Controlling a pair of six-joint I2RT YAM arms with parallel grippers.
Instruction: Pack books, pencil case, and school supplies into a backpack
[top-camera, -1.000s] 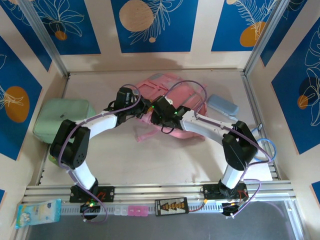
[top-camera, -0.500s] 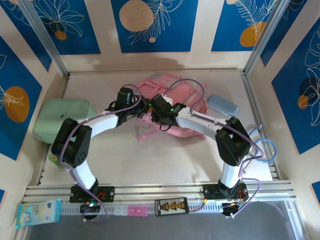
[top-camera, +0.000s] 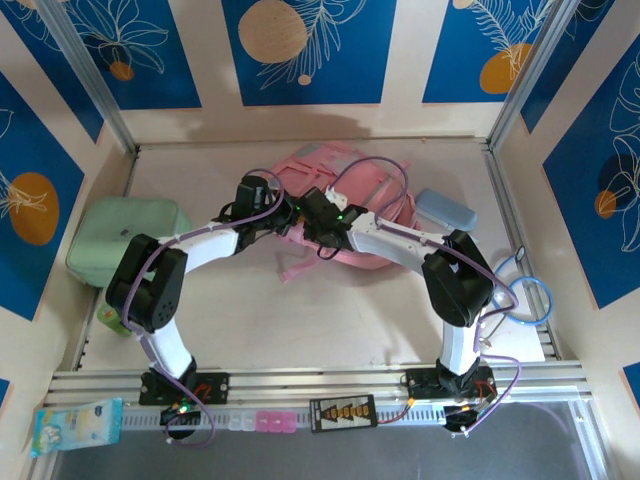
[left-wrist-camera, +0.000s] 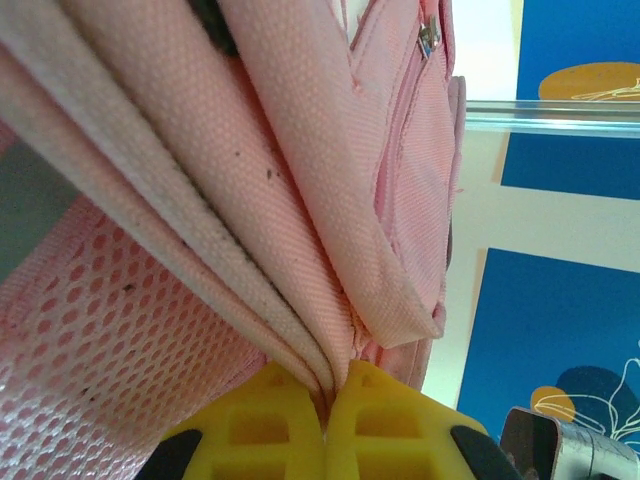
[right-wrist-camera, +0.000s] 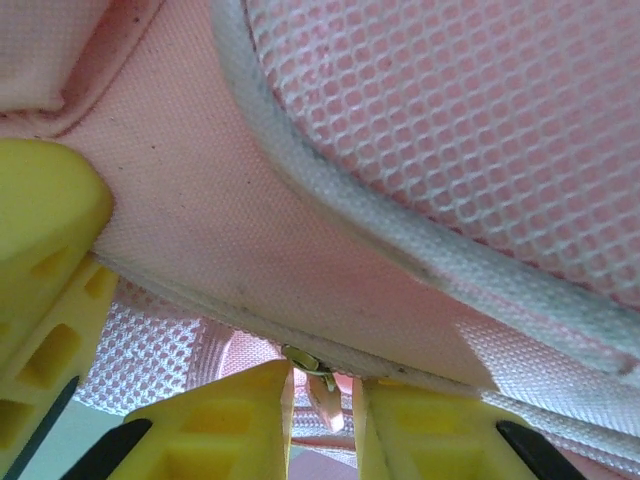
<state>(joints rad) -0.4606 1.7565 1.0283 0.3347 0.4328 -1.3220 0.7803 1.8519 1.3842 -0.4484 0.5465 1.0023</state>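
Observation:
The pink backpack (top-camera: 335, 165) lies at the back middle of the table, with both grippers at its near left edge. My left gripper (top-camera: 284, 214) is shut on a fold of pink backpack fabric (left-wrist-camera: 330, 180), which is pinched between the yellow fingers (left-wrist-camera: 390, 420). My right gripper (right-wrist-camera: 323, 372) is at the edge of the backpack (right-wrist-camera: 250, 230). Its jaws stand a narrow gap apart, and a zipper pull (right-wrist-camera: 322, 398) hangs between them. The pale blue-grey pencil case (top-camera: 446, 211) lies to the right of the backpack. The books are out of view.
A mint-green soft case (top-camera: 125, 235) sits at the left wall. A blue tissue pack (top-camera: 75, 425) lies on the front rail at the left. A blue cable loop (top-camera: 527, 295) hangs at the right edge. Bare tabletop lies in front of the backpack.
My right gripper has moved a little at the backpack's edge, and its jaws have narrowed. The left gripper has kept its hold.

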